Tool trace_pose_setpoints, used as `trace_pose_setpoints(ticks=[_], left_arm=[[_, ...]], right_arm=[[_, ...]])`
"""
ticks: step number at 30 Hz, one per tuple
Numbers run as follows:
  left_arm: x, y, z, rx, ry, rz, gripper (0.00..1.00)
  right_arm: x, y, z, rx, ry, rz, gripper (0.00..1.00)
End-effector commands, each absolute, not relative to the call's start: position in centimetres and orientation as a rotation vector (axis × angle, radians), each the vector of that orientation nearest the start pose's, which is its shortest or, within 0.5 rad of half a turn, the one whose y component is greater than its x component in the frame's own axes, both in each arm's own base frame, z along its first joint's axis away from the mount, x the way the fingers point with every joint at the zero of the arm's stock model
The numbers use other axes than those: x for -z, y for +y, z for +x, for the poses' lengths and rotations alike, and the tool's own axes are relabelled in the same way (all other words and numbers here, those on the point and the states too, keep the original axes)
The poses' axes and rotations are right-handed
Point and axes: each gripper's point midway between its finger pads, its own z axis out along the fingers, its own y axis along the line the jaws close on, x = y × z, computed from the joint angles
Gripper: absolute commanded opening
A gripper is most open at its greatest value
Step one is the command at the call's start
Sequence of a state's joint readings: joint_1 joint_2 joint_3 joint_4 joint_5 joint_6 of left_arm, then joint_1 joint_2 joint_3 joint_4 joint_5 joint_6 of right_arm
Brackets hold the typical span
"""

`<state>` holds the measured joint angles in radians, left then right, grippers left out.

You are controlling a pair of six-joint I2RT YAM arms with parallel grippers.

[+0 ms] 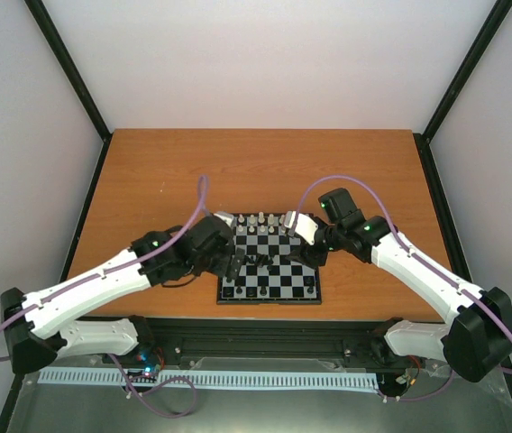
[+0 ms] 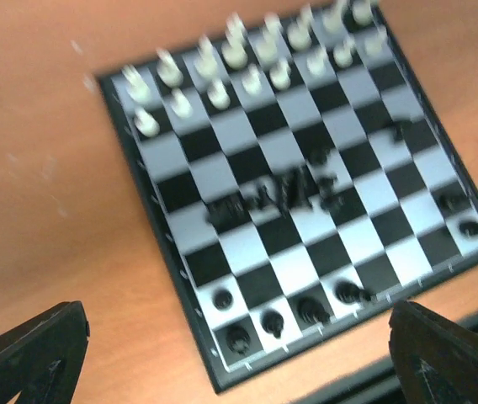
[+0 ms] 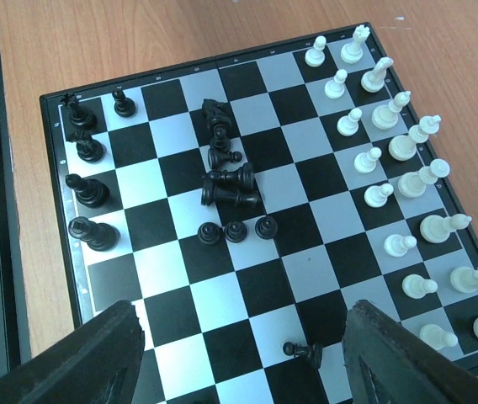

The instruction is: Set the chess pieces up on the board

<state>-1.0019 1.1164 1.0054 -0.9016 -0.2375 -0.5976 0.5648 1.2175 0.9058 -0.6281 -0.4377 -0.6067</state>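
Found wooden tabletop [image 1: 265,162] carrying everything inspected. Noted left arm [image 1: 103,284] reaching in from the near left and right arm [image 1: 423,271] from the near right, both ending over the board.

Located board [image 1: 299,285] lying flat at the near middle of the tabletop, close to the near edge and squared to it.

Checked left gripper [image 2: 237,320]: released, with fingers [image 2: 37,353] spread wide and nothing between them, raised over the board's left edge. Checked right gripper [image 3: 243,316]: likewise released and empty, poised above the board's right side.

Counted white pieces [image 3: 390,151]: sixteen, filling the two far rows, one per square.

Found black pieces [image 3: 226,181] only partly set. Recorded four on the near row, starting at the near left corner, with a fifth on the second row at the left edge. Recorded a huddle at mid-board, touching one another, several lying on their sides. Just right of it, noted three pawns [image 3: 236,230] upright in a short line running near to far. Saw one more black piece [image 3: 302,349] toppled toward the board's right edge.

Marked left wrist view as blurred; could not tell piece types there.
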Motion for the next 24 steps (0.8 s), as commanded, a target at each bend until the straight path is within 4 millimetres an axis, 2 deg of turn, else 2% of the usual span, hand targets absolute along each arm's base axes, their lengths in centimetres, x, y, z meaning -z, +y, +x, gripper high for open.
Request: trace_pose_setpoints(ticks=[1,3,5,8,12,13,15,17,19,22,24], left_arm=[[-22.3,-16.9,21.5,-0.052,2.354,0.411,1.0],[-23.7,-15.9,22.8,-0.098,2.213,0.39,1.0],[-24.3,-15.5,23.3,-0.062,2.123,0.394,1.0],[-24.8,-14.5,23.5,0.047,2.114,0.343,1.0],[-24.7,-12.8,23.7,0.043,2.082,0.249,1.0],[-24.8,-11.9,23.7,0.028,2.06,0.193,1.0],[-24.4,-8.6,23.9,-0.098,2.026,0.008,1.0],[-24.4,-7.2,23.9,-0.159,2.025,-0.048,1.0],[-24.2,-7.3,23.8,-0.149,2.062,-0.042,1.0],[-24.0,-8.7,23.9,-0.104,2.103,0.08,1.0],[-24.2,-8.6,23.8,-0.096,2.103,0.081,1.0]], right_arm=[[-16.0,23.2,22.8,-0.546,1.942,-1.507,0.66],[-16.2,23.2,22.9,-0.542,1.941,-1.501,0.66],[-16.4,23.2,23.0,-0.541,1.944,-1.496,0.66],[-16.2,22.9,23.5,-0.507,1.972,-1.487,0.66],[-14.6,22.2,24.4,-0.433,2.052,-1.518,0.65],[-13.8,22.1,24.6,-0.42,2.075,-1.541,0.64],[-13.0,21.8,25.0,-0.385,2.088,-1.587,0.62],[-12.6,21.9,25.3,-0.363,2.072,-1.634,0.6],[-12.4,22.4,25.4,-0.364,2.048,-1.693,0.57],[-12.6,23.6,25.6,-0.381,2.005,-1.778,0.53],[-12.6,24.8,25.7,-0.387,1.991,-1.816,0.49]])
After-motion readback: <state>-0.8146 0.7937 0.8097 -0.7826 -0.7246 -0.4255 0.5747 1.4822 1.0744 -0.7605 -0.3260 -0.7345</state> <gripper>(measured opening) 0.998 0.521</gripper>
